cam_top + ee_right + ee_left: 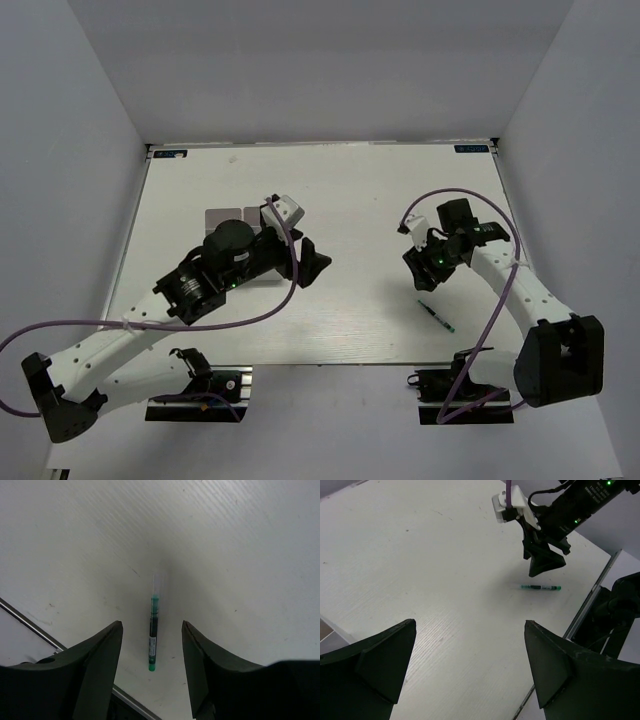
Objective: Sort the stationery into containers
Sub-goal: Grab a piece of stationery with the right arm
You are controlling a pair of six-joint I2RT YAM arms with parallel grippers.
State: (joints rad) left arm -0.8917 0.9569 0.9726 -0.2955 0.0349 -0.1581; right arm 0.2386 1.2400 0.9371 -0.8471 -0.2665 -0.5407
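A thin pen with a black body, green ends and a clear cap (154,630) lies flat on the white table near its front edge. It also shows in the top view (437,318) and the left wrist view (540,587). My right gripper (152,625) is open and hovers just above the pen, one finger on each side, not touching it; it shows in the top view (425,274) too. My left gripper (470,624) is open and empty over bare table at mid-table (312,262). The white compartment tray (224,218) is mostly hidden behind my left arm.
A metal rail (30,626) runs along the table's front edge, close to the pen. White walls enclose the table on the left, right and back. The right arm's purple cable (470,196) loops above its wrist.
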